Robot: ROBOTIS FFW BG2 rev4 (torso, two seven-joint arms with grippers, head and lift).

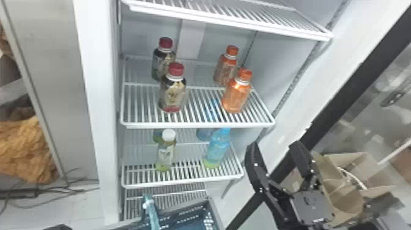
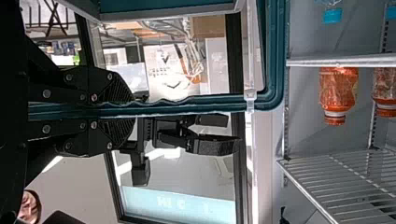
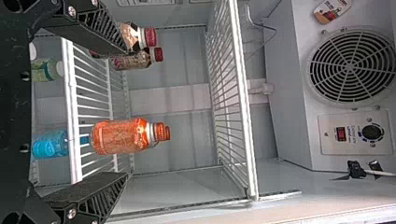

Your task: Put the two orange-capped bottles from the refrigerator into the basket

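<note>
On the refrigerator's (image 1: 105, 122) bottle shelf (image 1: 198, 124), the front right bottle (image 1: 237, 95) stands before the rear right bottle (image 1: 224, 73). To their left, a front left bottle (image 1: 173, 93) stands before a rear left bottle (image 1: 159, 61). The shelf below (image 1: 183, 183) holds a lower left bottle (image 1: 165, 156) and a lower right bottle (image 1: 217, 150), probably with others behind. The basket (image 1: 215, 212) is before the lower part.

Orange-capped bottles (image 1: 236, 95), dark red-capped bottles (image 1: 173, 93), white striped-looking wire shelf (image 1: 198, 124)
</note>
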